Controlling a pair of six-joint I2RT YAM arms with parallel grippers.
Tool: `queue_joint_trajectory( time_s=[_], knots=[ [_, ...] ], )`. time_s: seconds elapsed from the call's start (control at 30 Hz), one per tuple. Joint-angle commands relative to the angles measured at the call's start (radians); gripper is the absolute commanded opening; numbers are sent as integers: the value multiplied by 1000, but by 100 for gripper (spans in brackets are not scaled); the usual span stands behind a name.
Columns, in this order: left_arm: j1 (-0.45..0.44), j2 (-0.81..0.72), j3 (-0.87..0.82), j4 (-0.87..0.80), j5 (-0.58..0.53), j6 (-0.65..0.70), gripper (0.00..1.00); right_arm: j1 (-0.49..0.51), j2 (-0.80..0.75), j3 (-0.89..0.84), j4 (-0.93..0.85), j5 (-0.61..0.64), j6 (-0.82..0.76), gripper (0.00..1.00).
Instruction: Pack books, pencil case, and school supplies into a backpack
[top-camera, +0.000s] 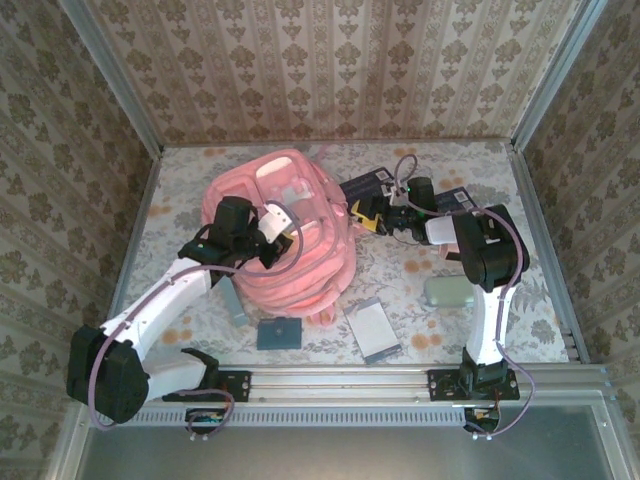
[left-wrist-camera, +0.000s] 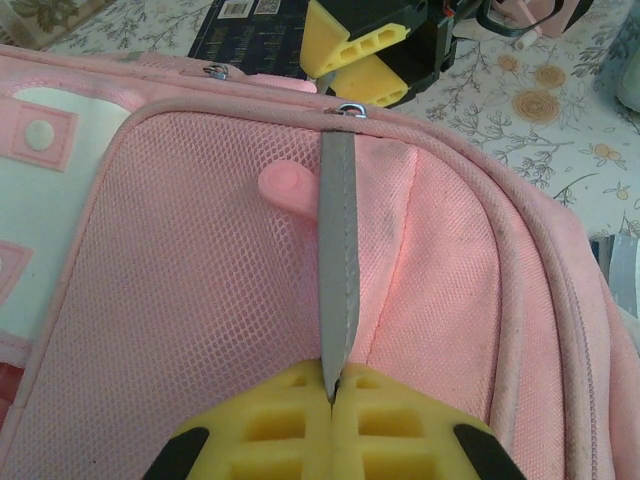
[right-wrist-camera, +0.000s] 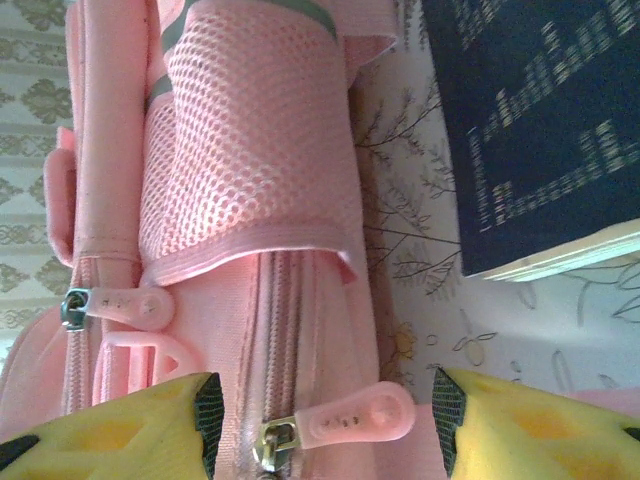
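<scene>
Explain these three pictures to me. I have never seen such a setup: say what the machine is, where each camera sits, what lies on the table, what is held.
Two robot arms are bolted at the near edge of a table, each ending in a two-finger gripper. The wide picture looks down from above; the other two come from wrist cameras. On the table lie a pink backpack, two navy books, a green case, a dark teal rectangle and a silver-framed rectangle. The left gripper is shut on a grey strap of the backpack. The right gripper is open, a pink zipper pull between its fingers, not gripped.
</scene>
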Motion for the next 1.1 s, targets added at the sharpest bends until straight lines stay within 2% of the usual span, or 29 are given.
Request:
queue_joint_trajectory(
  time_s=[0.0, 0.3, 0.5, 0.7, 0.97, 1.07],
  knots=[
    [14, -14, 4, 59, 1, -15, 0, 5, 9, -42, 110, -37, 67, 60],
    [16, -12, 7, 60, 0, -20, 0, 5, 16, -100, 271, -44, 167, 59],
    [16, -13, 2, 64, -6, -21, 0, 5, 28, -110, 373, -62, 238, 53],
    [16, -12, -1, 68, -23, -21, 0, 4, 14, -132, 381, -64, 241, 47],
    [16, -11, -2, 69, -27, -25, 0, 4, 4, -147, 379, -70, 236, 34],
    [15, -11, -2, 69, -28, -27, 0, 7, 2, -149, 384, -80, 236, 34]
  ],
)
